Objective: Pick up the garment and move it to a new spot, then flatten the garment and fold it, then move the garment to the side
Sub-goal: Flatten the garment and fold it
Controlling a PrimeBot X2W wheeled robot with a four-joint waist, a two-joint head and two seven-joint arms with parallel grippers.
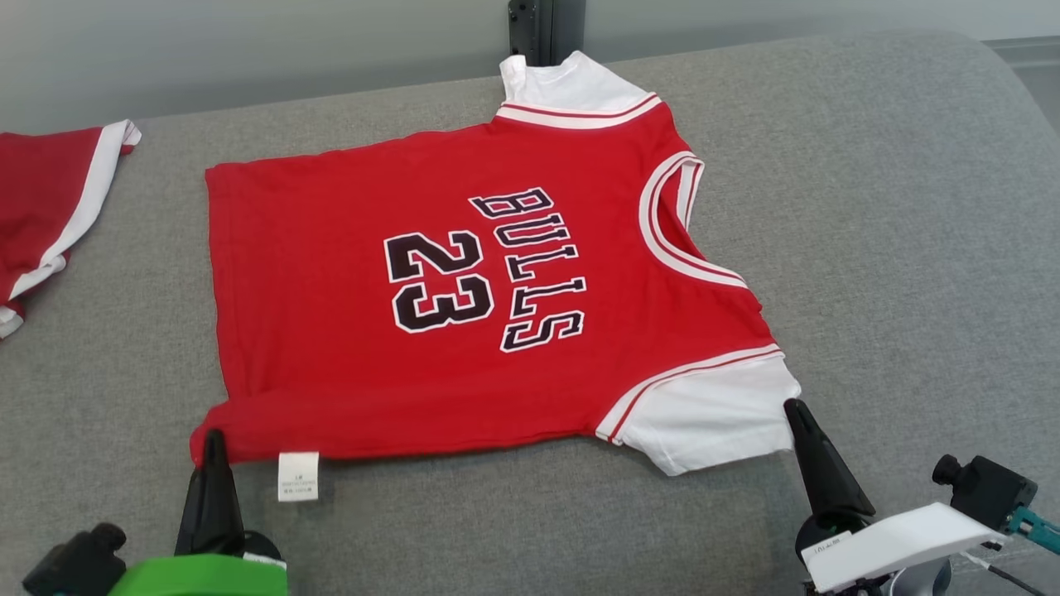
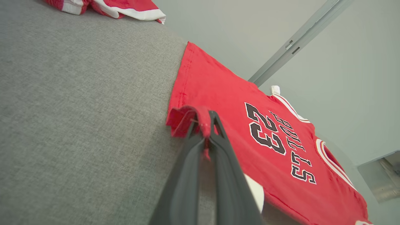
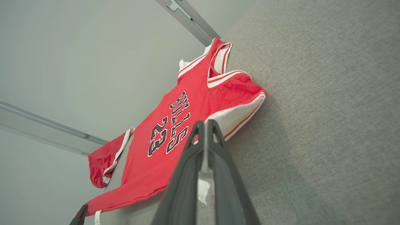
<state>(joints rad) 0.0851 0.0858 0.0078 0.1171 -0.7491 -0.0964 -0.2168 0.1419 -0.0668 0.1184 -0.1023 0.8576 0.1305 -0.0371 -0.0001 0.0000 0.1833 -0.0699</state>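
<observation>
The left gripper has its two dark fingers pressed together on the near hem corner of the garment; in the left wrist view a small fold of red cloth is pinched between the tips and lifted slightly off the surface. The right gripper is likewise closed, its tips meeting on the edge of the near white sleeve, and the right wrist view shows white cloth caught between the fingers. The garment stretches between the two grippers along its near side and spreads away from them, lying flat and face up on a grey padded surface, with the hem towards the robot's left and the neck opening towards its right. It is a small red basketball-style shirt with short white sleeves, red and white striped trim at the neck and shoulders, and black white-edged lettering reading BULLS over the number 23, turned sideways to the head camera. A white care label sticks out from the near hem, just beside the left gripper. A second red and white piece lies apart at the far left edge of the surface, and a dark post rises against the pale wall behind the far sleeve
</observation>
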